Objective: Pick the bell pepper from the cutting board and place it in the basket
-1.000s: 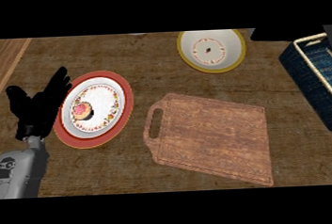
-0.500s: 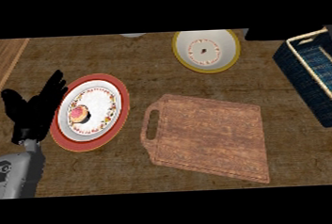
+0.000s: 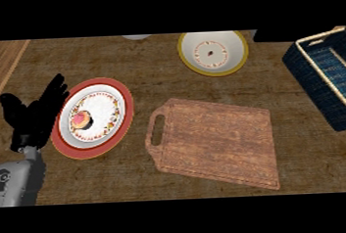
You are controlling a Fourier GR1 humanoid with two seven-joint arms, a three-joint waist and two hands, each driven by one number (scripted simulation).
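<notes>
We find no bell pepper: the cutting board [image 3: 215, 141] lies bare at centre, handle slot toward our left, so the pepper's heading and long axis cannot be read. Our left hand [image 3: 32, 117] rests open, fingers up, at the view's left edge beside the red-rimmed plate [image 3: 70, 147]; the right hand is out of view. The basket [image 3: 332, 84] sits at the far right, well apart from the left hand, so we judge the right arm the nearer one.

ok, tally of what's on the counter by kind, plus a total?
Plates: 2, red-rimmed plate and yellow-rimmed plate
Cutting boards: 1, cutting board, nothing visible on it
Baskets: 1, blue basket
Bell peppers: 0 visible
Others: 2, pink-topped cupcake and white dish cut off at the top edge
Total: 6
</notes>
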